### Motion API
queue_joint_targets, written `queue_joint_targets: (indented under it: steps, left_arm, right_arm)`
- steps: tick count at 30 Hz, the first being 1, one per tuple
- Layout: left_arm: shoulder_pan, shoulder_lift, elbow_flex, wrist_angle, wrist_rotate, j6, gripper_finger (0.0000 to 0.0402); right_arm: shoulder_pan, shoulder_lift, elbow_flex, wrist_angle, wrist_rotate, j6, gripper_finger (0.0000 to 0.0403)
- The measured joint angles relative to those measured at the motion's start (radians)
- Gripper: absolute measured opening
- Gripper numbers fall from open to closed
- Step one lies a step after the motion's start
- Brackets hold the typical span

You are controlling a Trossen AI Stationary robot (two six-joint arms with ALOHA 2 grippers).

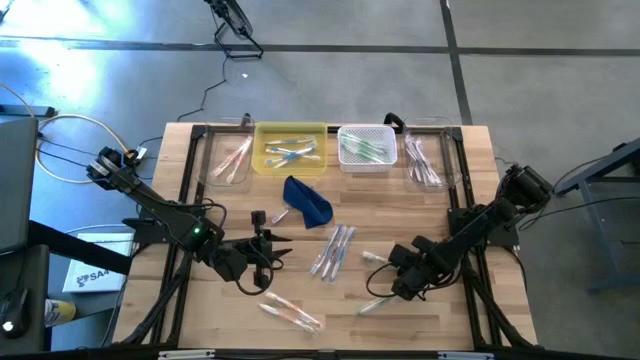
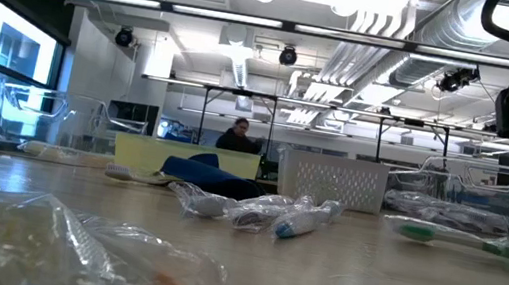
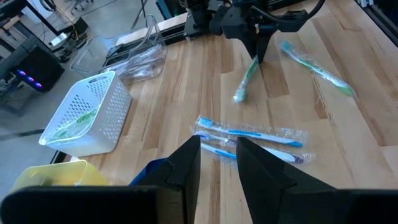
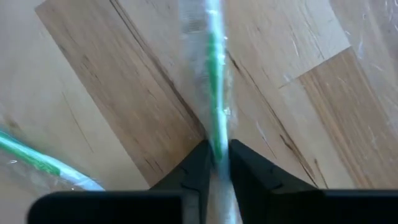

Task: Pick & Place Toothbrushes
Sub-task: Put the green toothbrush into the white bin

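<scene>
My right end effector [image 4: 214,163] is down at the bench [image 1: 440,320], its fingers narrowed around a green toothbrush [image 4: 215,81] in a clear wrapper, gripping it partway along the handle. A second green one [image 1: 372,306] lies just beside it. My left end effector [image 3: 217,163] hangs above the bench on the other side, fingers a little apart and holding nothing, looking toward the blue wrapped toothbrushes [image 3: 252,134] in the middle of the bench.

I judge the brush light and stiff, but the wrapper is slick and crinkly, so it could slide or twist between the pads. Holding the handle near mid-length should keep it balanced. The white basket [image 1: 365,148] already holds green brushes, and that looks like its destination.
</scene>
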Motion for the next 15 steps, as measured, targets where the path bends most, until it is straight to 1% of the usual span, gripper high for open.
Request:
queue_joint_targets:
  steps: [4, 11, 15]
  left_arm:
    - [0.0, 0.0, 0.0, 0.0, 0.0, 0.0, 0.0099]
    - [0.0, 0.0, 0.0, 0.0, 0.0, 0.0, 0.0099]
    - [0.0, 0.0, 0.0, 0.0, 0.0, 0.0, 0.0099]
  right_arm:
    - [0.0, -0.003, 0.0, 0.001, -0.005, -0.006, 0.0019]
    - [-0.001, -0.089, -0.007, 0.014, -0.014, -0.026, 0.0017]
    - [-0.001, -0.172, -0.004, 0.017, 0.034, -0.018, 0.0017]
